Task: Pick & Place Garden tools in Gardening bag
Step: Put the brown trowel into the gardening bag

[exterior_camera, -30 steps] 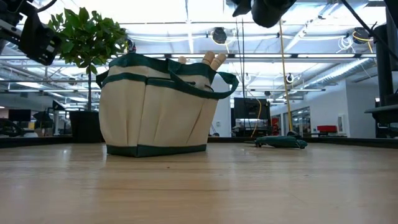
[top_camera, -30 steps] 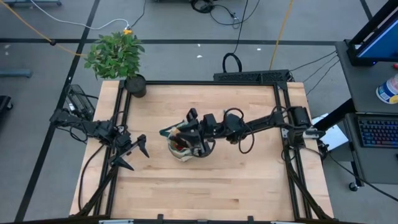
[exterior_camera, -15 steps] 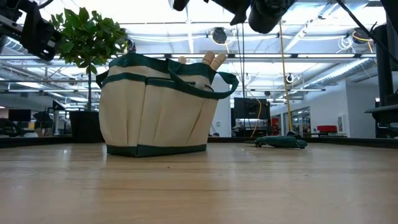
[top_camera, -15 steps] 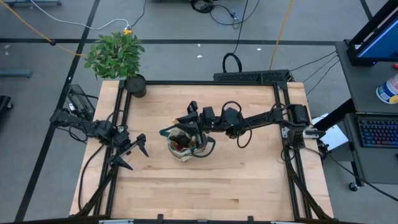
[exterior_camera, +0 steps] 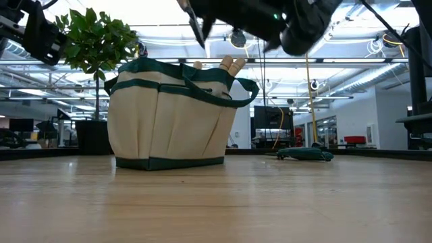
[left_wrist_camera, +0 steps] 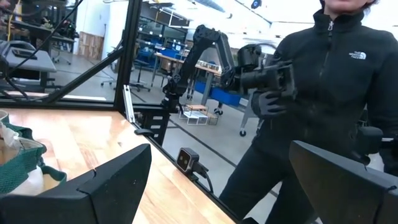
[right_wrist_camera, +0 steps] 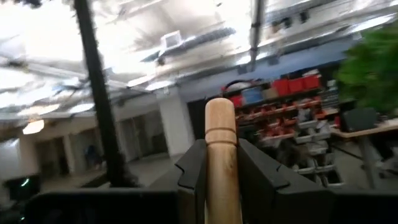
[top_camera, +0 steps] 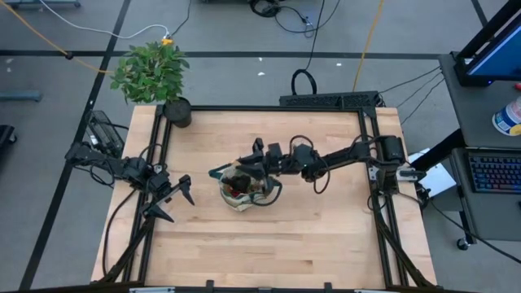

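Observation:
The beige gardening bag (top_camera: 244,189) with green trim stands upright on its flat bottom mid-table (exterior_camera: 169,115). Wooden tool handles (exterior_camera: 231,65) stick out of its top, and something red (top_camera: 236,191) lies inside. My right gripper (right_wrist_camera: 221,146) hangs above the bag's far side (top_camera: 259,155), shut on a wooden-handled garden tool (right_wrist_camera: 220,130) whose metal end is hidden. My left gripper (top_camera: 179,199) waits open at the table's left, fingers (left_wrist_camera: 112,180) wide apart with nothing between them. My right gripper pinches the tool's round wooden handle (right_wrist_camera: 221,168) between its two fingers. The handle lies along the fingers, and its rounded free end (right_wrist_camera: 219,109) sticks out past the fingertips. The tool is lifted clear, above the bag. Its metal end does not show.
A leafy potted plant (top_camera: 155,77) stands at the table's far left corner (exterior_camera: 94,74). A black frame (top_camera: 366,163) runs around the table. A person in a dark jacket (left_wrist_camera: 323,93) stands beyond the table's edge, holding a device.
My right gripper has come down toward the bag's top with the tool, dropping into the top of the low view; its arm has swung a little toward the far edge. The bag has not moved.

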{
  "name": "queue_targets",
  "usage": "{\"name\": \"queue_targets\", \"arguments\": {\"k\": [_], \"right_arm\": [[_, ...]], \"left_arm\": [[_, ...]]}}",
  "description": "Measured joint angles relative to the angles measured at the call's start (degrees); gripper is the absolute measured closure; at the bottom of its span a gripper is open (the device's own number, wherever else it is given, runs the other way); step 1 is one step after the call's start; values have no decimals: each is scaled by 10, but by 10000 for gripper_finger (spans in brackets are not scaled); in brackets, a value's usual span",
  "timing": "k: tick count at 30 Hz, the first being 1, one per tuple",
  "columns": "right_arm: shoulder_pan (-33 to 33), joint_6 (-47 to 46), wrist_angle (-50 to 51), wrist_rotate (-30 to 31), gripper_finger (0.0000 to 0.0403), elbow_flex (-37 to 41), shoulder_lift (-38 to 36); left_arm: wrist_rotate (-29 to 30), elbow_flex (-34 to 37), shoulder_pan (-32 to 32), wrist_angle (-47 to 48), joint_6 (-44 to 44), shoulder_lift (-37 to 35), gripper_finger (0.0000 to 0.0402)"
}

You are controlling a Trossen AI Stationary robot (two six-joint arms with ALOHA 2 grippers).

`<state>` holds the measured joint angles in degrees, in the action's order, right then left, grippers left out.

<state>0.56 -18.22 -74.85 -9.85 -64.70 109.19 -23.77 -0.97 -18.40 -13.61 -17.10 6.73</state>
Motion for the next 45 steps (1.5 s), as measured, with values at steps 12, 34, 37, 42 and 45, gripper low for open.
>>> {"name": "queue_targets", "arguments": {"k": [12,34,37,42,45], "right_arm": [[14,7,-117,57,344,81,0],[-15,59,-76,101,344,72,0],[-18,63,-59,115,344,72,0],[-18,69,-59,117,344,72,0],[-19,68,-58,118,344,72,0]], "left_arm": [[19,0,0,-1,-20,0,11],[34,0,0,-13,-41,0,11],[34,0,0,-18,-41,0,11],[34,0,0,-21,-42,0,11],[34,0,0,-22,-42,0,11]]}}
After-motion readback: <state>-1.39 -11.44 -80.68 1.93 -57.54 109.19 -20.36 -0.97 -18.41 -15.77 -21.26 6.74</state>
